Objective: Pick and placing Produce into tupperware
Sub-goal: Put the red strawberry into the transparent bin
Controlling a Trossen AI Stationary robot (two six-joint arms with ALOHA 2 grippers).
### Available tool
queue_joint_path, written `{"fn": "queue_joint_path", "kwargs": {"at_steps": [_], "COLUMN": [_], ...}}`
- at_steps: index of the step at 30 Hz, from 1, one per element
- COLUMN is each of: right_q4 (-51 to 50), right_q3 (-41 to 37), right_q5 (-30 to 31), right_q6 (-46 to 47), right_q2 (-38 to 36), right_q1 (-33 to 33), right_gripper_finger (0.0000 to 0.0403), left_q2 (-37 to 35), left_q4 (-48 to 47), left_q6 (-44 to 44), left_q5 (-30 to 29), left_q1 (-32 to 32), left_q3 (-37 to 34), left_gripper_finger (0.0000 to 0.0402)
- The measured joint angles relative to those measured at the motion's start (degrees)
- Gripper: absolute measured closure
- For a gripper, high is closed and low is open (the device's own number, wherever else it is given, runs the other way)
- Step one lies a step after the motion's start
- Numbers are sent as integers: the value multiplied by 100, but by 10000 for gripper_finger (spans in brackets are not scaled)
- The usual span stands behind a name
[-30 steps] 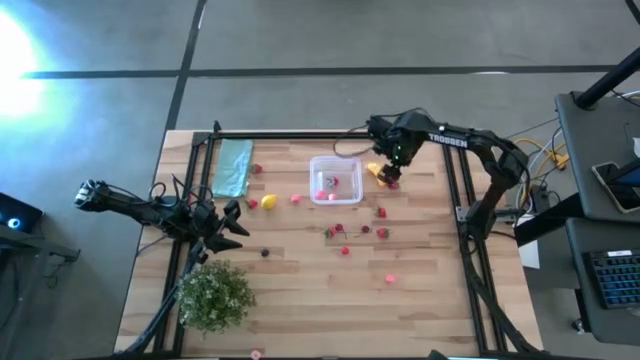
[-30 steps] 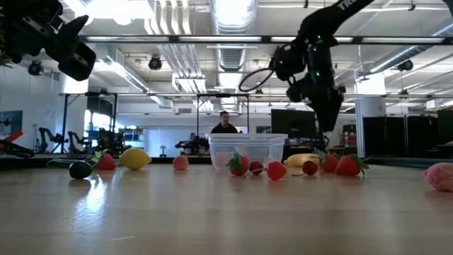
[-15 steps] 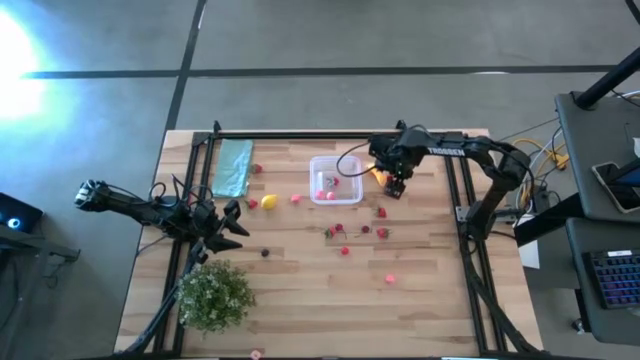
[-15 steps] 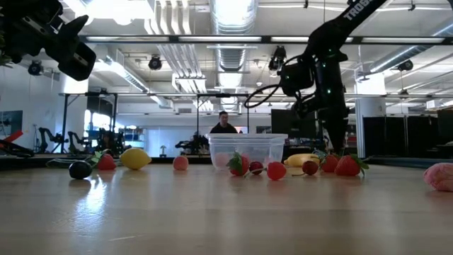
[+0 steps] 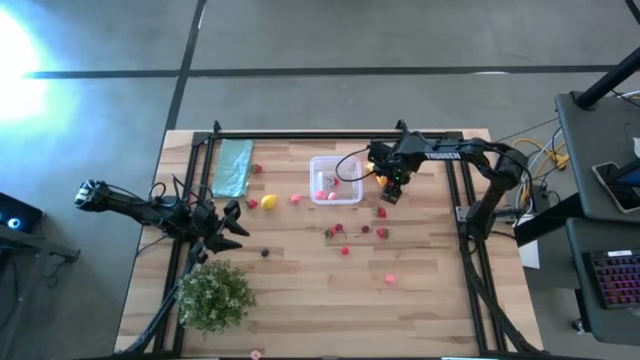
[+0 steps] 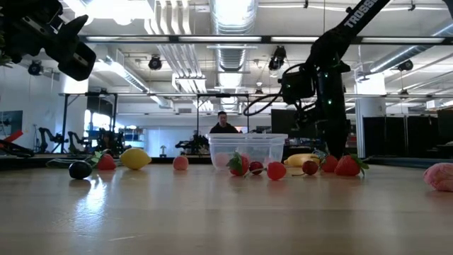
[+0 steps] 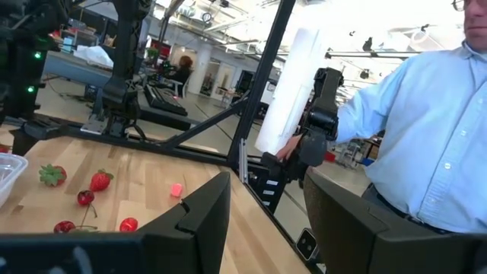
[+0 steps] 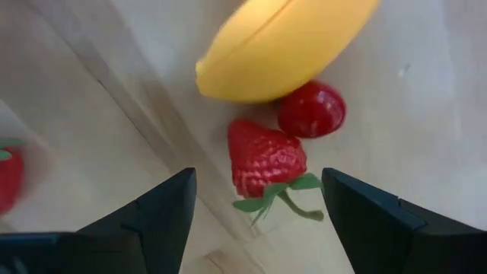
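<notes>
The right pincer (image 5: 392, 192) has dropped lower, released, fingers astride a strawberry (image 8: 265, 158) beside the banana (image 8: 285, 42), just right of the tupperware (image 5: 334, 180). The left pincer (image 5: 235, 228) waits, gapped, empty, at the counter's (image 5: 300, 270) left.

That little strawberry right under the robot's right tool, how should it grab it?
Probably from straight above, across the plump red body of the strawberry, not the thin green stalk. The open right tool already straddles it. The banana and a red berry crowd its far end, so the fingers should close on its two free sides.
</notes>
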Motion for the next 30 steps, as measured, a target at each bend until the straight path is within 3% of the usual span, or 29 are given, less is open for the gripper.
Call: {"fn": "queue_joint_path", "kwargs": {"at_steps": [6, 25, 30], "right_q4": [436, 353, 306], "right_q3": [-77, -225, -115], "right_q5": [19, 22, 34], "right_q6": [-6, 73, 118], "right_q2": [6, 6, -14], "right_q1": [0, -196, -201], "right_gripper_finger": [149, 265, 276], "left_q2": [0, 0, -2], "left_q4": [2, 0, 2], "left_q6": [0, 1, -1], "left_q5": [-4, -17, -13], "left_q1": [2, 0, 0], "left_q3": [0, 0, 0], "left_gripper_finger": [246, 246, 246]}}
